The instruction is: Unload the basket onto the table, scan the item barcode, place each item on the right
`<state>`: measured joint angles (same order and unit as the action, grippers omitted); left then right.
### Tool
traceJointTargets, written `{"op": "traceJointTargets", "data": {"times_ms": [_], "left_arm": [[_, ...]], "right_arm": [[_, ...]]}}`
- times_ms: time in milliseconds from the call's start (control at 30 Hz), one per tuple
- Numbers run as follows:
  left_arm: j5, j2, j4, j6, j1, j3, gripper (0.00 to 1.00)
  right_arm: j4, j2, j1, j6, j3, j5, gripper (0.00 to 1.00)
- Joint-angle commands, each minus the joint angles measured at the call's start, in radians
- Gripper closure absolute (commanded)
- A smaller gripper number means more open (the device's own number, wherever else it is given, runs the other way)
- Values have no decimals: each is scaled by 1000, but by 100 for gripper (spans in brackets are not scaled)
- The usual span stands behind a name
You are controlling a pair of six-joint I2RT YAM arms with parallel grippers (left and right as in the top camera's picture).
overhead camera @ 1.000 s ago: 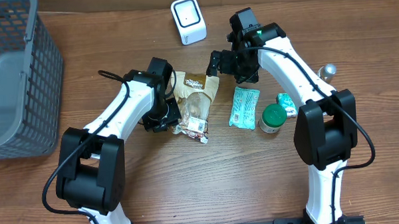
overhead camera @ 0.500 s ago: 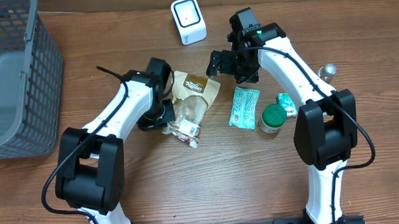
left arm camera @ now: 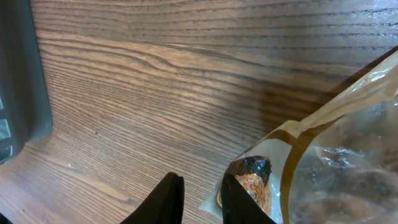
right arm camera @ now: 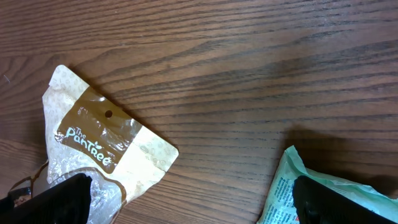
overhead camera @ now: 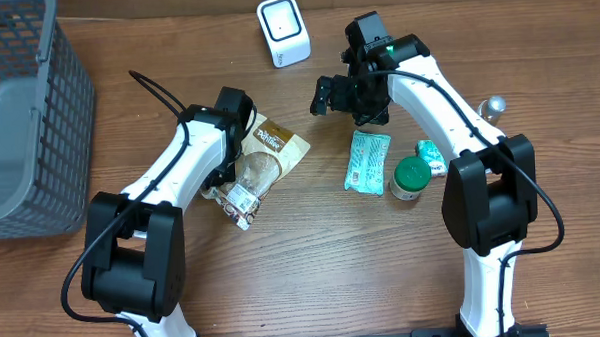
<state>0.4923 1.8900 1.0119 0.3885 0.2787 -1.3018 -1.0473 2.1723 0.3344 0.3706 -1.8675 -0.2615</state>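
The item, a brown and clear snack pouch [overhead camera: 262, 162], lies slanted on the table with a white label at its near end. My left gripper [overhead camera: 224, 187] sits at the pouch's lower left edge. In the left wrist view its fingers [left arm camera: 171, 198] stand a little apart with wood showing between them, and the pouch corner [left arm camera: 252, 177] lies against the right finger. The white scanner [overhead camera: 283, 31] stands at the back. My right gripper [overhead camera: 346, 99] hovers open between the pouch [right arm camera: 106, 143] and a teal packet [right arm camera: 292, 190], holding nothing.
A grey mesh basket [overhead camera: 23, 118] fills the left side. The teal packet [overhead camera: 367, 161], a green-lidded jar [overhead camera: 410, 177] and a small teal item [overhead camera: 432, 156] lie on the right. A small silver knob [overhead camera: 494, 106] sits at the far right.
The pouch has slid left and turned, its near end swinging toward the left arm. My left gripper moved left with it, closed, then parted slightly. The right arm stayed put.
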Motion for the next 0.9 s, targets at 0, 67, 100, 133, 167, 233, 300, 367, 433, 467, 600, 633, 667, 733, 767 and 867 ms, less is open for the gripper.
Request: {"op": "traceJointTargets", "data": {"times_ms": [0, 67, 100, 133, 167, 233, 300, 367, 433, 467, 600, 633, 667, 733, 767, 867], "left_arm": [[-13, -3, 16, -12, -5, -57, 76], [-83, -3, 69, -16, -14, -127, 72], [-146, -3, 103, -20, -20, -177, 70], [-207, -3, 126, -34, -26, -214, 67], [-262, -3, 140, -49, -32, -242, 65], [-428, -3, 160, -80, -43, -293, 55], [-557, -3, 163, -79, -46, -295, 54], [-595, -3, 165, -79, -43, -270, 60], [-598, -3, 164, -67, -40, -232, 67], [-598, -3, 157, -60, -40, -211, 69], [-596, -3, 98, -44, -40, -84, 70], [-594, -3, 82, -44, -41, -60, 69], [-592, -3, 64, -44, -42, -40, 68], [-592, -3, 28, -44, -43, -12, 67], [-592, -3, 5, -45, -43, -2, 64], [-578, -3, -46, -73, -42, 9, 60]], "right_arm": [[2, -6, 1, 6, -24, 6, 0], [2, -6, 1, 6, -24, 6, 0], [2, -6, 1, 6, -24, 6, 0], [2, -6, 1, 6, -24, 6, 0], [2, -6, 1, 6, -24, 6, 0], [2, -6, 1, 6, -24, 6, 0], [2, -6, 1, 6, -24, 6, 0], [2, -6, 1, 6, -24, 6, 0], [2, -6, 1, 6, -24, 6, 0], [2, -6, 1, 6, -24, 6, 0], [2, -6, 1, 6, -24, 6, 0], [2, -6, 1, 6, -24, 6, 0], [2, -6, 1, 6, -24, 6, 0], [2, -6, 1, 6, -24, 6, 0], [2, -6, 1, 6, -24, 6, 0], [2, -6, 1, 6, -24, 6, 0]]}}
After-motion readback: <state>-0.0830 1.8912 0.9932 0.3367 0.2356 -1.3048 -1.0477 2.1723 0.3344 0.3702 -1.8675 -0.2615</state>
